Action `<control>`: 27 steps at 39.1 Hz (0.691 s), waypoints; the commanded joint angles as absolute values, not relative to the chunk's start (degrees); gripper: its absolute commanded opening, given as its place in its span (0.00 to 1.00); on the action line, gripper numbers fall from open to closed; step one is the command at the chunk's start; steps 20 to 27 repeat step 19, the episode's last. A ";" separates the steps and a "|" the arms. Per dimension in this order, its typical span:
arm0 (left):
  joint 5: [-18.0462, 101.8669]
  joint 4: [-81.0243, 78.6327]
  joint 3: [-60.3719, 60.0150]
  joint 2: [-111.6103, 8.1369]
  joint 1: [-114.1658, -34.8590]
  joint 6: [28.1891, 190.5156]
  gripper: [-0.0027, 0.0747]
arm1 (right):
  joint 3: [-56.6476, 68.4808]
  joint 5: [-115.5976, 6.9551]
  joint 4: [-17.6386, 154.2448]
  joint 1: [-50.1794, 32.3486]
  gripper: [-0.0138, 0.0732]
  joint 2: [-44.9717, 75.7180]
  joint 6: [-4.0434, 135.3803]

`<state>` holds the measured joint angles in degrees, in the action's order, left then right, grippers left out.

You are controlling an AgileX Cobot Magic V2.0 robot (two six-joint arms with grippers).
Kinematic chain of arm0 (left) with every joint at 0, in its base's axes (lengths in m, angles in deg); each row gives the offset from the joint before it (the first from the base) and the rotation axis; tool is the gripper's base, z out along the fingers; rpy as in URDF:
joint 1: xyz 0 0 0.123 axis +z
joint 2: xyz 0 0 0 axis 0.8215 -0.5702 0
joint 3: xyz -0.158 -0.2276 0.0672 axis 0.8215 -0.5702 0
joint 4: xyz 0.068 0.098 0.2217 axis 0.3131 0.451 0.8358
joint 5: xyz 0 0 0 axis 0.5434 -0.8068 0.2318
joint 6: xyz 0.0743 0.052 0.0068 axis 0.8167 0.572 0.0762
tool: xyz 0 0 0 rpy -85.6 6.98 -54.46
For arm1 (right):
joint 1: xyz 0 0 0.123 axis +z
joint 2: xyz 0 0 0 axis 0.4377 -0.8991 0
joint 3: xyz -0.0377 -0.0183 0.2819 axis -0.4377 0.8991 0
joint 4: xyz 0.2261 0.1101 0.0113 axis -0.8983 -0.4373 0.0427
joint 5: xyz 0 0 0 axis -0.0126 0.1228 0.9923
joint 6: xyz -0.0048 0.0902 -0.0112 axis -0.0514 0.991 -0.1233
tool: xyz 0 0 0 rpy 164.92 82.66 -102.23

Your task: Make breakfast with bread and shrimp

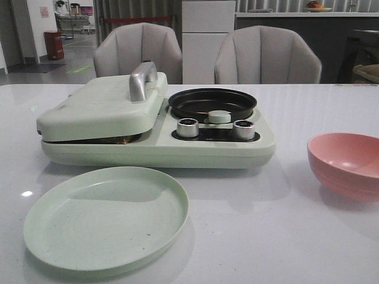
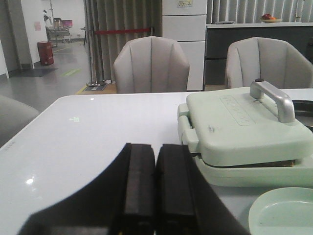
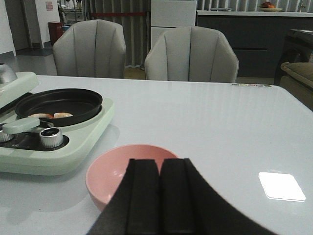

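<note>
A pale green breakfast maker stands mid-table with its sandwich-press lid shut. A thin brown edge of bread shows in the gap under the lid; the slices are otherwise hidden. Small pink-white shrimp pieces lie in the black round pan, which also shows in the front view. My left gripper is shut and empty, raised beside the press. My right gripper is shut and empty, just in front of the empty pink bowl. Neither gripper shows in the front view.
A large pale green plate lies empty in front of the maker. The pink bowl stands at the right. Two knobs and a pan handle face front. Two grey chairs stand behind the table.
</note>
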<state>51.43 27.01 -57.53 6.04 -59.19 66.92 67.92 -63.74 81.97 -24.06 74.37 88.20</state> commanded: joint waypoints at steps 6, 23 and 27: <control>56.47 27.03 -59.42 7.00 -59.43 66.80 0.17 | 66.94 -67.23 82.83 -24.03 0.17 75.63 88.34; 56.47 27.03 -59.42 7.00 -59.43 66.80 0.17 | 66.94 -65.95 82.83 -24.03 0.17 75.69 88.34; 56.47 27.03 -59.42 7.00 -59.43 66.80 0.17 | 66.94 -65.95 82.83 -24.03 0.17 75.69 88.34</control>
